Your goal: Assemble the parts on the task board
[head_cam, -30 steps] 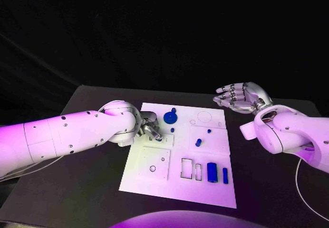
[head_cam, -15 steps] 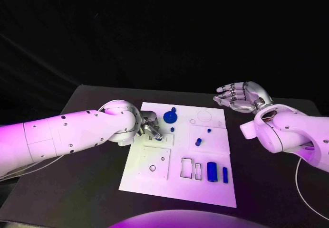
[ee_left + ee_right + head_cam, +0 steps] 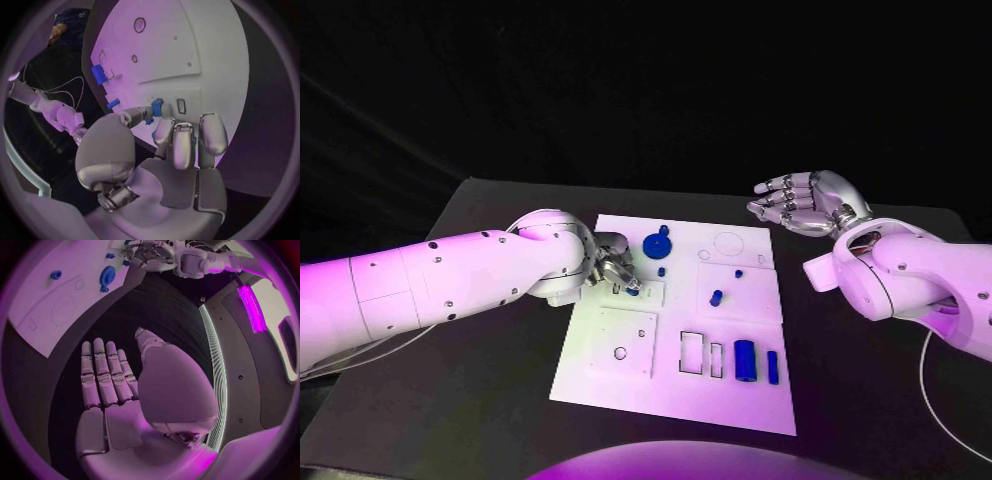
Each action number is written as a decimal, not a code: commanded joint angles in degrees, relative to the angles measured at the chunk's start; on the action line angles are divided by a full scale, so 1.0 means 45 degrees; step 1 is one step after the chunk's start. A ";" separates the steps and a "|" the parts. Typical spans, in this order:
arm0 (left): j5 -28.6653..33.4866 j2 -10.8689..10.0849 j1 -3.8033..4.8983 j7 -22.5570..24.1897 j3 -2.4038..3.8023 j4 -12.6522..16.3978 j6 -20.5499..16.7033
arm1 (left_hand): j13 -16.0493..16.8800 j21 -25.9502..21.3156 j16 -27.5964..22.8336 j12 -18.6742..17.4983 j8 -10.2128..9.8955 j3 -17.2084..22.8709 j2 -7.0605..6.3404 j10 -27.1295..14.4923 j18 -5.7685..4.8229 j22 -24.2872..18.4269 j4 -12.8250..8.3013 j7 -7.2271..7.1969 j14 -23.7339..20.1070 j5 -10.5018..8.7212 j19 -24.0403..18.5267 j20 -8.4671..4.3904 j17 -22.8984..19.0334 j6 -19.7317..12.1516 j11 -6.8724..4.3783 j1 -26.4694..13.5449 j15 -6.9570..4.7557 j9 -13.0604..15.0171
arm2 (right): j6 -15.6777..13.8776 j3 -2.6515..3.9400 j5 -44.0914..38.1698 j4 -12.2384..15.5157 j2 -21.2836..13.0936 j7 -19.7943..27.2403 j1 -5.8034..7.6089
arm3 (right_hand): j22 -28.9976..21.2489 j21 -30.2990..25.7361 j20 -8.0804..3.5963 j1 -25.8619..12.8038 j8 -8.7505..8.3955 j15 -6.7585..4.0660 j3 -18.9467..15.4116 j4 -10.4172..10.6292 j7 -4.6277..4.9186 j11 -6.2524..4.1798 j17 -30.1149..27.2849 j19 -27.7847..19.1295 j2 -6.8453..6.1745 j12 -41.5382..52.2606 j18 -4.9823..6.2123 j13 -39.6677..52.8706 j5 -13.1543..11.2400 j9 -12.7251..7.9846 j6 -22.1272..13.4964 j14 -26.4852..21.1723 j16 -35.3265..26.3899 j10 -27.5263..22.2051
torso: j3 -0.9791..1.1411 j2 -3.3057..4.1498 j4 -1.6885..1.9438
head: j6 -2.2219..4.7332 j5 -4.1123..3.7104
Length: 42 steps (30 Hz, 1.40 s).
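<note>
The left hand (image 3: 613,270) hovers over the left side of the white board (image 3: 626,380), its thumb and a finger pinching one small blue part (image 3: 156,107) above the plate beside a small rectangular slot. Six more blue pieces show on the board: a round disc (image 3: 658,246) near the far edge, a tiny stud (image 3: 662,272) just below it, another toward the right side, a short peg (image 3: 717,298) in the middle, and two bars (image 3: 746,362) side by side near the front right. The right hand (image 3: 800,206) hovers off the board's far right corner, palm facing inward and down, fingers apart and holding nothing.
</note>
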 commanded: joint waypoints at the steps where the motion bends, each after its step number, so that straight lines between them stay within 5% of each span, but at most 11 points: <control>1: 0.0161 0.0059 -0.0026 0.0000 -0.0020 -0.0002 0.0191 | -0.0015 -0.0029 0.0059 -0.0047 -0.0089 0.0730 0.0002 0.0046 -0.0258 -0.0018 -0.0715 -0.0310 0.0853 -0.0053 0.0031 -0.0031 0.1229 0.0312 -0.0011 -0.0116 -0.0078 -0.0014 | 0.0072 0.0002 -0.0029 0.0006 0.0009 0.0117 -0.0013 | -0.0105 -0.0078 0.0083 -0.0093 -0.0048 0.0042 -0.0113 0.0003 0.0796 0.0088 -0.0086 -0.0080 -0.0026 0.0009 0.0134 -0.0093 0.0007 -0.0047 -0.0106 -0.0107 -0.0120 -0.0021 | -0.0004 -0.0004 0.0006 | -0.0016 -0.0005; 23: 0.0158 0.0111 -0.0026 -0.0027 -0.0022 -0.0115 0.0434 | 0.0019 -0.0070 0.0056 -0.0055 -0.0178 -0.0221 -0.0117 0.0030 -0.0265 -0.0022 -0.0189 -0.0339 0.0852 -0.0117 0.0055 -0.0049 0.1227 0.0439 -0.0026 -0.0501 -0.0092 -0.0059 | 0.0062 0.0002 -0.0032 -0.0009 0.0021 0.0083 -0.0036 | -0.0761 -0.0103 0.0195 -0.0091 -0.0006 0.0173 -0.0863 0.0061 0.0853 0.0157 -0.0500 -0.0875 0.0033 0.0235 0.0073 -0.0567 0.0019 -0.0309 -0.0125 -0.0269 -0.0554 -0.0099 | 0.0005 -0.0011 0.0004 | -0.0033 -0.0011; 35: 0.0136 0.0134 -0.0026 -0.0031 -0.0022 -0.0214 0.0419 | 0.0060 -0.0092 0.0055 -0.0058 -0.0284 -0.1369 -0.0111 0.0031 -0.0272 -0.0003 0.0440 -0.0336 0.0852 -0.0137 0.0087 -0.0049 0.1228 0.0581 -0.0021 -0.0658 -0.0087 -0.0115 | 0.0020 0.0002 -0.0033 -0.0010 0.0026 0.0157 -0.0040 | -0.1904 -0.0196 0.0263 0.0000 0.0085 0.0333 -0.1723 0.0111 0.0905 0.0230 -0.0956 -0.3539 0.0264 0.0459 -0.0093 -0.0949 0.0035 -0.0594 -0.0112 -0.0507 -0.0979 -0.0224 | 0.0004 -0.0005 0.0006 | -0.0025 -0.0020; 39: 0.0135 0.0145 -0.0026 -0.0032 -0.0022 -0.0228 0.0415 | 0.0069 -0.0100 0.0056 -0.0066 -0.0315 -0.1866 -0.0086 0.0028 -0.0273 0.0002 0.0668 -0.0333 0.0851 -0.0152 0.0097 -0.0050 0.1230 0.0620 -0.0017 -0.0623 -0.0084 -0.0125 | -0.0053 0.0002 -0.0033 -0.0006 0.0026 0.0203 -0.0042 | -0.2778 -0.0332 0.0289 -0.0285 0.0155 0.0437 -0.2856 0.0156 0.0933 0.0272 -0.1181 -0.5809 0.0299 0.0561 -0.0211 -0.0963 0.0056 -0.0744 -0.0097 -0.0742 -0.1205 -0.0272 | 0.0005 -0.0005 0.0005 | -0.0023 -0.0031; 42: 0.0135 0.0148 -0.0026 -0.0034 -0.0022 -0.0241 0.0416 | 0.0076 -0.0106 0.0055 -0.0067 -0.0330 -0.2070 -0.0069 0.0029 -0.0272 -0.0001 0.0753 -0.0334 0.0851 -0.0154 0.0097 -0.0050 0.1228 0.0630 -0.0017 -0.0576 -0.0084 -0.0130 | -0.0065 0.0001 -0.0029 -0.0009 0.0025 0.0209 -0.0043 | -0.2900 -0.0331 0.0294 -0.0366 0.0180 0.0460 -0.3289 0.0180 0.0943 0.0285 -0.1256 -0.6176 0.0352 0.0581 -0.0223 -0.0966 0.0066 -0.0804 -0.0096 -0.0817 -0.1264 -0.0307 | 0.0008 -0.0003 0.0004 | -0.0030 -0.0031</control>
